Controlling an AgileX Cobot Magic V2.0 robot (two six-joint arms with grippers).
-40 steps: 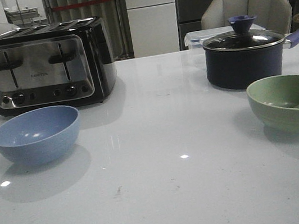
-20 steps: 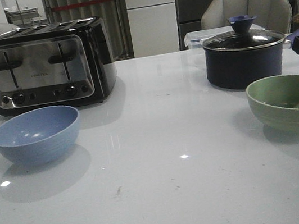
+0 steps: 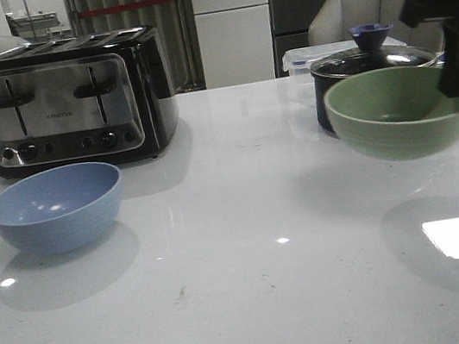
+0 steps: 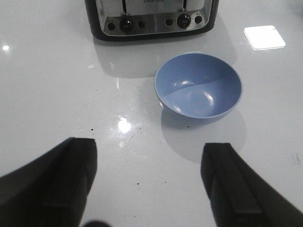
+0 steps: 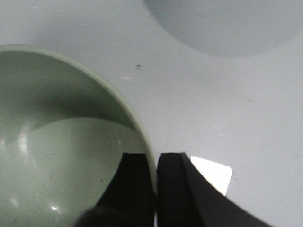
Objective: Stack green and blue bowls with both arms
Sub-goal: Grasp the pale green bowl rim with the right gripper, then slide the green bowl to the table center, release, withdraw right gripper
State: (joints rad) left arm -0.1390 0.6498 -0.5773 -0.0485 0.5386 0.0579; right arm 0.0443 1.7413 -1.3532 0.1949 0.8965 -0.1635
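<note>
The right claw [image 5: 155, 187] pinched the green bowl's [image 3: 399, 113] rim, holding it above the bench [image 3: 257, 290], before the saucepan [image 3: 369, 62]. The left claw [image 4: 149, 182] gaped empty back from the blue bowl [image 4: 198, 87], away from the toaster [image 3: 70, 101].

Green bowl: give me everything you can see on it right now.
The green bowl is plain, round, matte sage green, empty and upright. It hangs above the white table, touching nothing but the right gripper, whose fingers pinch its rim, one inside and one outside. It sits in front of the dark saucepan.
</note>
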